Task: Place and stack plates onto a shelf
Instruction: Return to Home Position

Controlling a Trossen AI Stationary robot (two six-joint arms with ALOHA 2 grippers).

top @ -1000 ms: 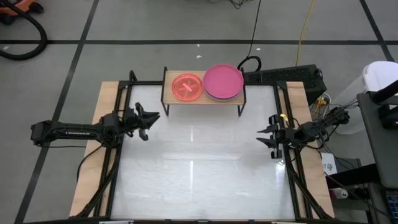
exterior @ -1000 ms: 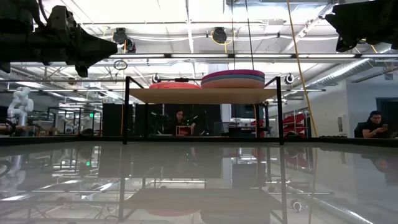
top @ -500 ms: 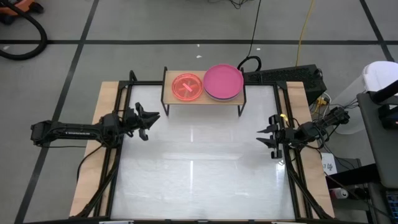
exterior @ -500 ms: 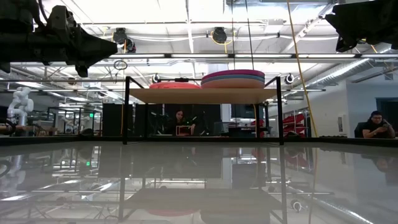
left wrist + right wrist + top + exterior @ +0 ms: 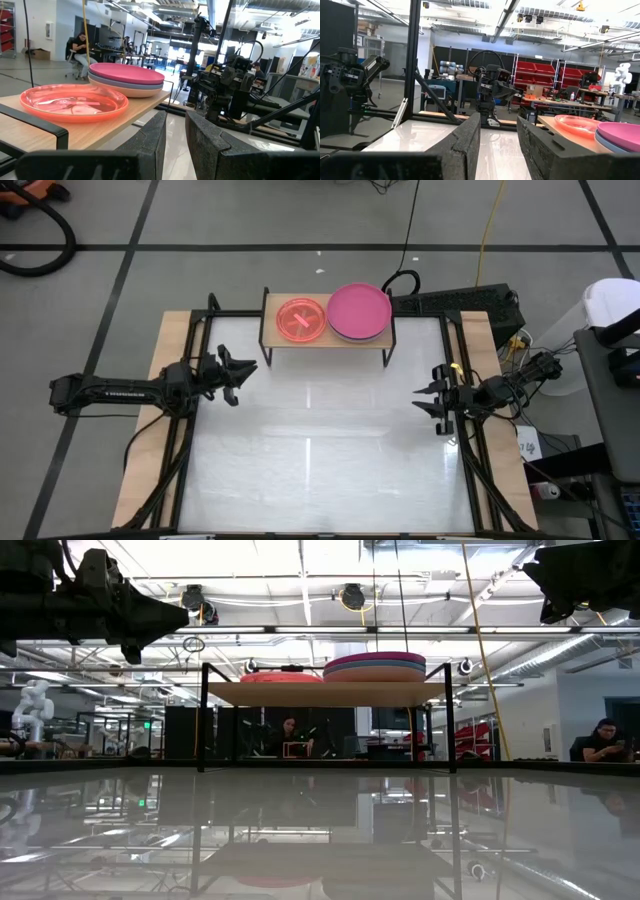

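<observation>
The light-wood shelf [image 5: 273, 338] on black legs stands at the table's far edge. On it are a single plate and a stack of plates. The single plate [image 5: 301, 319], a translucent orange-red one, rests on the shelf's left half. The stack [image 5: 359, 312], magenta on top, rests on the right half and overhangs the board's far edge. The low view shows both sitting flat on the shelf board [image 5: 325, 693]. My left gripper [image 5: 240, 373] hovers open over the table's left side, in front of the shelf. My right gripper [image 5: 428, 402] hovers open at the right edge. Both hold nothing.
The white tabletop [image 5: 320, 450] has wooden side strips and black frame rails [image 5: 178, 440] along both sides. A black cable [image 5: 400, 280] and a power box lie behind the shelf. People sit in the room beyond the table [image 5: 603, 740].
</observation>
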